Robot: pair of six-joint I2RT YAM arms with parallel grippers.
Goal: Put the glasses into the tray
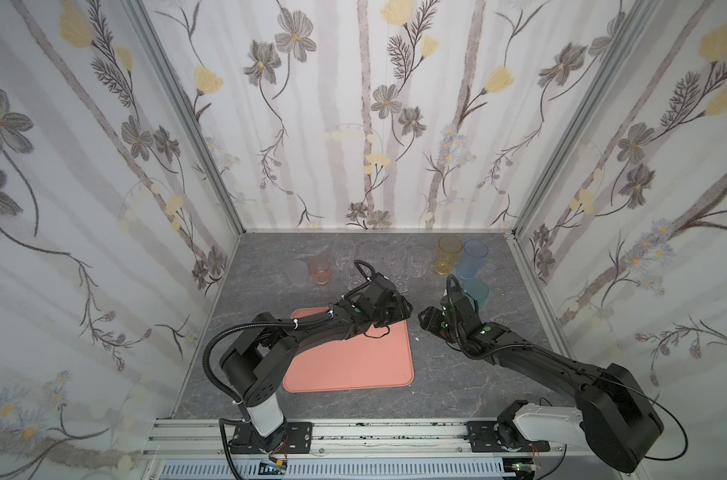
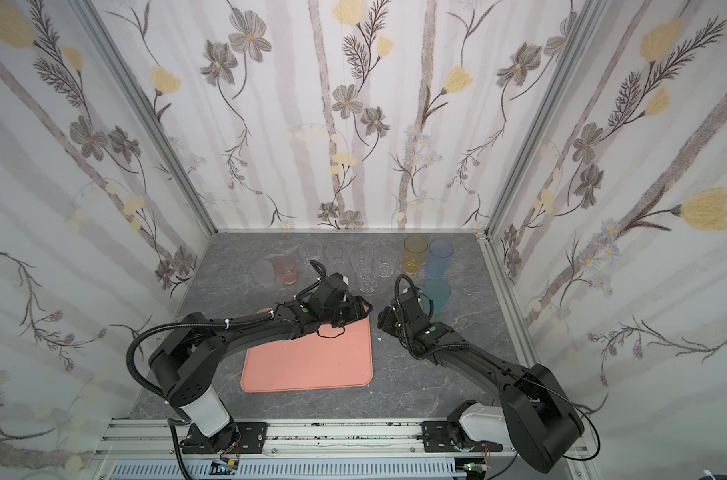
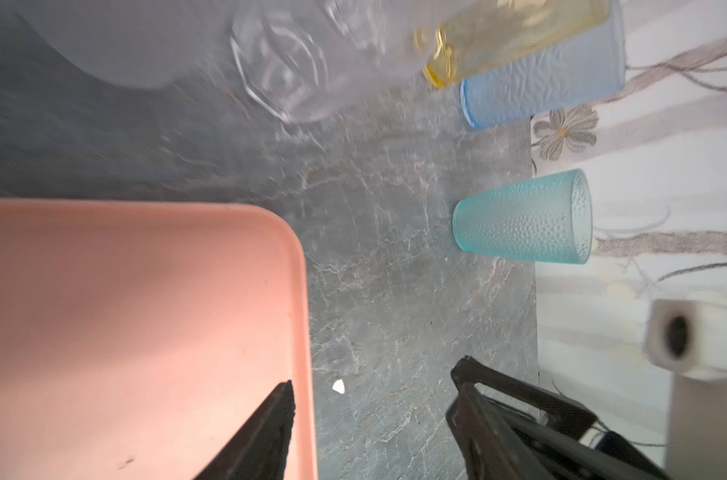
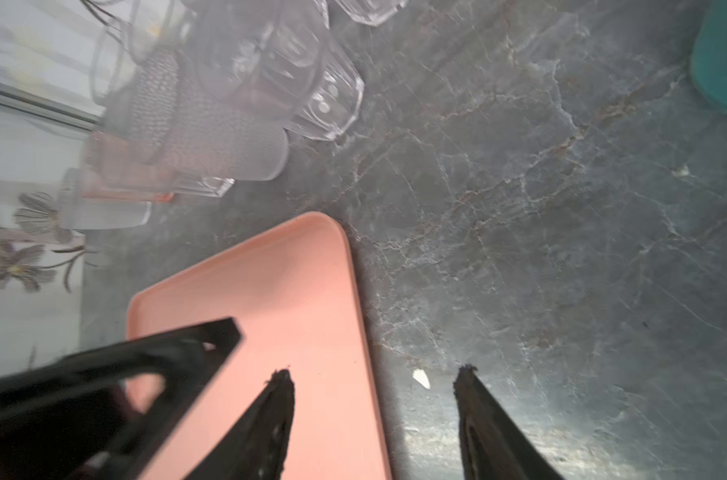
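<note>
- The salmon-pink tray (image 1: 353, 365) lies flat on the near middle of the grey marbled bench (image 1: 457, 374), and nothing stands in it.
- All the glasses are outside it, upright along the far side of the bench. A frosted tumbler (image 1: 297, 272) and a short pink tumbler (image 1: 320, 270) stand at far left, and clear faceted tumblers (image 1: 395, 259) in the middle. An amber tumbler (image 1: 449, 253) stands just beside a blue tumbler (image 1: 474, 257) at far right.
- A teal tumbler (image 1: 480, 291) stands alone, nearer than the blue one and to the right of the tray's far right corner.
- The left gripper (image 3: 372, 386) hangs at that corner, jaws apart with nothing between them and one finger over the tray's rim.
- The right gripper (image 4: 374, 374) faces it from just to the right. Its jaws are spread and empty, one finger over the tray's right edge and the other over bare bench.
- The near half of the tray is free. So is the bench to its right, apart from a small white fleck (image 1: 416, 339).
- In both top views the left arm (image 1: 311, 328) crosses the tray's far part and covers some clear tumblers, so their number cannot be told.
- In both top views the right wrist half hides the teal tumbler.
- In the left wrist view the second finger merges with the dark shape of the right gripper, and the far glasses are blurred.
</note>
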